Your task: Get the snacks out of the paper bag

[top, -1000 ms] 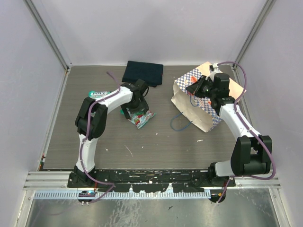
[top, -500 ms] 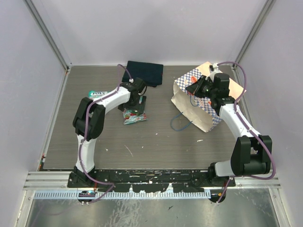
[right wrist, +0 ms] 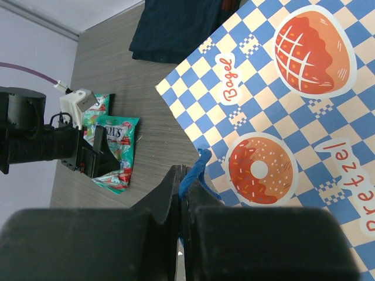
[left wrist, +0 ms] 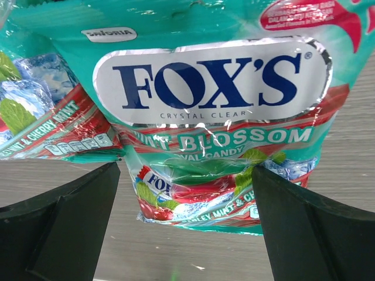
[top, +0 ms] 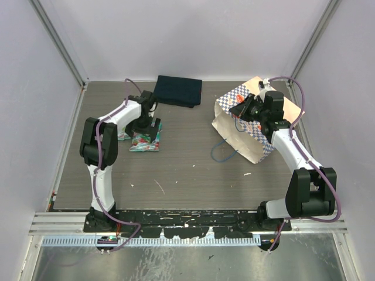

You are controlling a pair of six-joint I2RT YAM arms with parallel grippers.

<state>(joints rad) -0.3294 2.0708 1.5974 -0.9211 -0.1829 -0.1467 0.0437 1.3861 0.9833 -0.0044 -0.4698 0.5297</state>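
Note:
Two teal snacks lie on the table: one pouch [top: 145, 142] [left wrist: 211, 111] and a second [top: 123, 135] [left wrist: 41, 111] partly under its left edge. My left gripper [top: 150, 127] [left wrist: 184, 225] pushes the nearer pouch left, open, with the pouch's lower edge between its fingers [left wrist: 64, 228]. The checkered paper bag [top: 246, 126] [right wrist: 281, 99] stands at the right. My right gripper [top: 242, 109] [right wrist: 186, 175] is shut on its blue cord handle [right wrist: 198, 167]. The bag's inside is partly in view.
A folded navy cloth [top: 177, 90] [right wrist: 176, 29] lies at the back centre. The bag's other blue handle [top: 223, 153] hangs onto the table in front of the bag. Grey walls close in the table on three sides.
My left gripper has swung left, and the teal pouch has moved with it from the table's middle to beside the second pouch. The right arm and bag have not moved.

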